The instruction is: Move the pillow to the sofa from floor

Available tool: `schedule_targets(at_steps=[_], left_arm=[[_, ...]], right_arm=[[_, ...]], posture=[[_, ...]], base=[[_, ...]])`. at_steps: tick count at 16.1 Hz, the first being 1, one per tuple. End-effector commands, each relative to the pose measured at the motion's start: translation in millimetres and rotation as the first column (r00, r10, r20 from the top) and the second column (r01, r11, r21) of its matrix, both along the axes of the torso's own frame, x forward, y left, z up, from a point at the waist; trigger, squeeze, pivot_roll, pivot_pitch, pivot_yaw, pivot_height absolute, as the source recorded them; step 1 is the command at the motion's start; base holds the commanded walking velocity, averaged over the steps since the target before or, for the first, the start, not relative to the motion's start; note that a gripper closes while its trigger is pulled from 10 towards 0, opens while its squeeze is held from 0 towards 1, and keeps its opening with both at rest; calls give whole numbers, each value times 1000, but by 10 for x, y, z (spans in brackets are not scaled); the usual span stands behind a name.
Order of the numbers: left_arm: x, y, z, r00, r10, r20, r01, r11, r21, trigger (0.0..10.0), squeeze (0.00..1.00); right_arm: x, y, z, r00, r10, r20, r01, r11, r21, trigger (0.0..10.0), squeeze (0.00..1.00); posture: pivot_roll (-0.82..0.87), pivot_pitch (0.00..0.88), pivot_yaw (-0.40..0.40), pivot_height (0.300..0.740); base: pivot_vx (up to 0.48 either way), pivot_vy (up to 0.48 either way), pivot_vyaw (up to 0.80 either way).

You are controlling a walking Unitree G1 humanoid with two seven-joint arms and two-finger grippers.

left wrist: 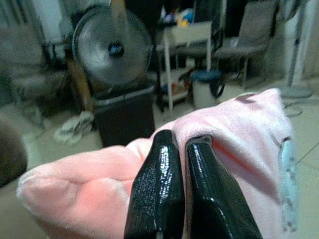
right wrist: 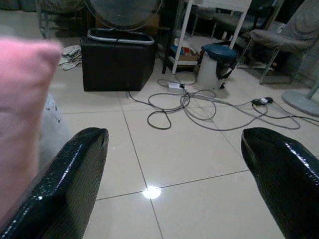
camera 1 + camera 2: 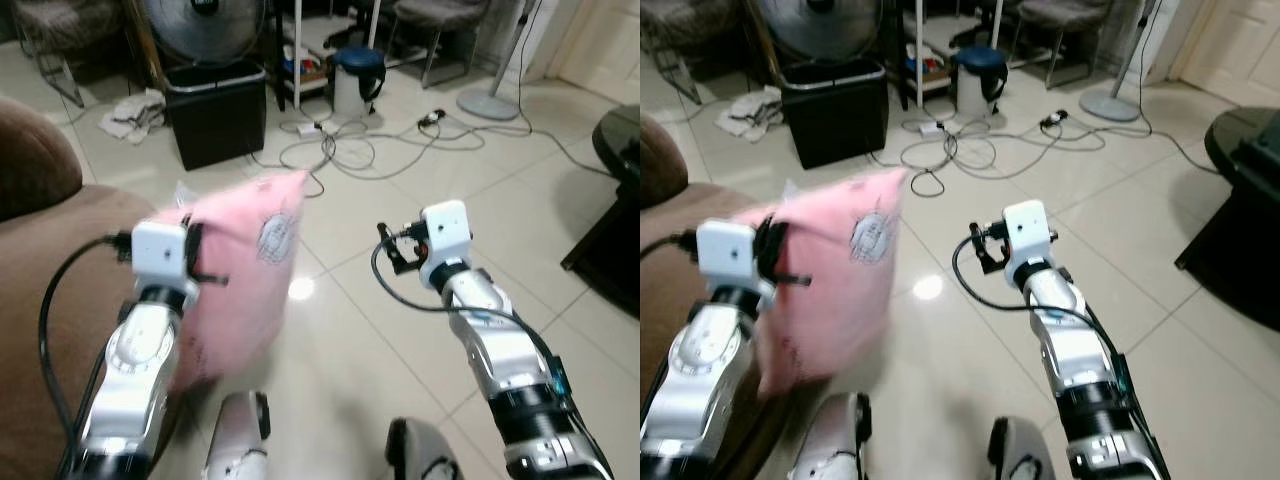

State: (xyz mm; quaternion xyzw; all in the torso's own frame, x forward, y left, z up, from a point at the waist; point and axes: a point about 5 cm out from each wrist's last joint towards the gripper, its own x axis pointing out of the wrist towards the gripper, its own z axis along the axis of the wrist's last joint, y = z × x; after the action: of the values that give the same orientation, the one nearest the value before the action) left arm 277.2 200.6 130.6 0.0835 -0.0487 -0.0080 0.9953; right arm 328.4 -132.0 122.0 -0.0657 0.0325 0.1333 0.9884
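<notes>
Pillow (image 3: 245, 270), pink and soft, is pinched at its upper edge between the two black fingers (image 1: 154, 194) of the left gripper (image 1: 182, 149), which are pressed almost together on a fold of the fabric. It hangs off the floor from that grip, tilted, with its far corner pointing up and to the right and a round grey print on its face. It sits at the left of the scene, just right of the brown sofa (image 3: 40, 230), whose seat and rounded arm lie to the left of the left arm; whether the pillow touches the sofa cannot be told.

The right gripper (image 2: 174, 164) is held out over the bare tiles to the right of the pillow, its fingers spread wide with nothing between them, a bright light glare on the floor (image 3: 400, 330) showing in the gap.

Farther off, a tangle of grey cables (image 3: 340, 150) lies on the tiles. Beyond it stand a black box (image 3: 215, 115) with a large fan (image 3: 205, 25) behind it, a white bin with a blue lid (image 3: 357, 75) to the right of the box, and crumpled cloth (image 3: 135, 112) to its left. A dark table (image 3: 620, 170) edges in at the far right.
</notes>
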Motion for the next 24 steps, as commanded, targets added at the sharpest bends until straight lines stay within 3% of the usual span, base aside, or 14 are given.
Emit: schedule_targets(at_steps=[1,3,7,17,20,24], left_arm=[[2,-18,135,998,8,56,-8,1000,8,10000,0],[5,-47,114,999,9,51,-9,1000,6,10000,0],[-8,-176,64,999,-28,26,26,997,74,10000,0],[40,-181,131,998,-27,55,21,994,109,10000,0],[64,-163,176,997,-18,73,10,994,108,10000,0],[90,-144,219,996,-14,88,4,993,120,10000,0]], right_arm=[[33,76,30,1000,28,-3,-28,1000,6,10000,0],[44,119,48,999,48,7,-48,999,2,10000,0],[72,99,26,999,53,0,-53,999,-8,10000,0],[87,128,32,997,72,18,-72,997,5,10000,0],[75,171,-6,994,106,8,-106,994,-41,10000,0],[78,248,3,989,146,12,-146,988,-47,10000,0]], posture=[[205,0,-75,678],[209,0,-82,693],[225,0,-99,738],[223,0,-97,740],[222,0,-96,740],[229,0,-97,740]], base=[[0,0,0],[0,0,0],[0,0,0],[0,0,0],[0,0,0],[297,0,752]])
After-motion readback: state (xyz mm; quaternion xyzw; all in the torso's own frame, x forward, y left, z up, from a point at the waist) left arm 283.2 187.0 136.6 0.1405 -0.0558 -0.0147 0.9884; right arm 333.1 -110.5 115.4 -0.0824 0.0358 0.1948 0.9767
